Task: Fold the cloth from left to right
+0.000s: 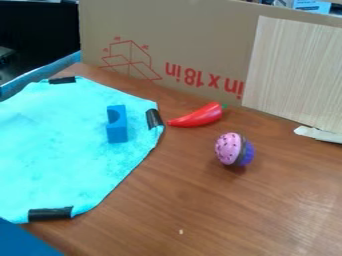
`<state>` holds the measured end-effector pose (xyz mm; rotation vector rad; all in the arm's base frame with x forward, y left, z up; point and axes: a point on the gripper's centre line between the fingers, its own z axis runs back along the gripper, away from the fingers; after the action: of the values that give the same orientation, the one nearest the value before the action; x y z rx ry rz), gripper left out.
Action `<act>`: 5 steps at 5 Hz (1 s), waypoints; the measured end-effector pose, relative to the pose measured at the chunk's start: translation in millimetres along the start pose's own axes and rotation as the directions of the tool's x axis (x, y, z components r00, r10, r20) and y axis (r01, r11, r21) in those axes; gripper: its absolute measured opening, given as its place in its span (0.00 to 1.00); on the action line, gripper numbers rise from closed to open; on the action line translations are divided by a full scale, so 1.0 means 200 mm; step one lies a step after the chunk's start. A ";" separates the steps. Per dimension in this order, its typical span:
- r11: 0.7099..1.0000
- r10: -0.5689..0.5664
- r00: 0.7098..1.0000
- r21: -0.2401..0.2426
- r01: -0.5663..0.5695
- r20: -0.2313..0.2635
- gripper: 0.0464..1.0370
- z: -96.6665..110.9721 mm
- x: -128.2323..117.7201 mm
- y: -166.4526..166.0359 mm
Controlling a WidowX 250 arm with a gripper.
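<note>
The turquoise cloth (60, 145) lies spread out over the left part of the wooden table, running past the left edge of the camera view. Black tape marks its top, right and bottom corners. On its right half rests a blue block (117, 124) with a rounded notch. Some creases run across the cloth near its upper left.
A red toy chili pepper (198, 116) lies just right of the cloth, and a pink and purple toy (230, 149) sits farther right on the table (234, 210). A cardboard wall (200, 30) with a pale wood-grain panel (294, 70) stands along the back.
</note>
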<state>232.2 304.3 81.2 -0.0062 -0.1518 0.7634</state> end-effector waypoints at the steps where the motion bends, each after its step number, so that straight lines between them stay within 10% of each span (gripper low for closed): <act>1: 0.999 -0.005 1.000 -0.034 0.004 -0.028 0.96 -0.05 -0.03 0.04; 5: 0.998 -0.068 0.994 -0.024 0.066 -0.084 0.96 -0.10 -0.14 0.19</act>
<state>188.1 313.1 56.1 -0.0538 -0.0794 0.6936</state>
